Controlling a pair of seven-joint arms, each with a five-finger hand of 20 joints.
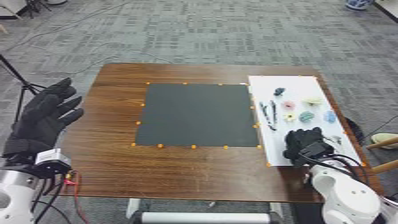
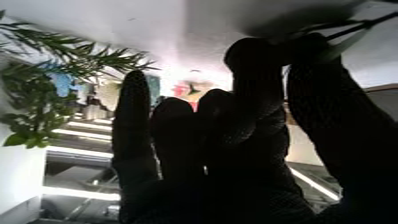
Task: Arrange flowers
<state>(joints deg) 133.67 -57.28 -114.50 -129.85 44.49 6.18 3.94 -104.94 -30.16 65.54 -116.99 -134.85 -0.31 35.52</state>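
In the head view my right hand (image 1: 305,143) is low over the near part of the white board (image 1: 281,156), with a thin leafy sprig (image 1: 336,140) beside it. The right wrist view has my right hand (image 2: 253,100) with thumb and one finger pinched together at a dark stem (image 2: 357,27); their exact contact is in shadow. Farther up the board lie a pink flower (image 1: 288,105), a yellow flower (image 1: 289,117), a cream flower (image 1: 312,101), a teal flower (image 1: 306,116) and a blue flower (image 1: 330,116). My left hand (image 1: 40,117) is open off the table's left edge.
A black mat (image 1: 195,115) edged with orange dots lies mid-table, left of the board. Two dark slender items (image 1: 268,115) lie along the board's left side, and a small dark item (image 1: 279,91) is near its far end. Green foliage (image 2: 67,47) shows beyond my right hand.
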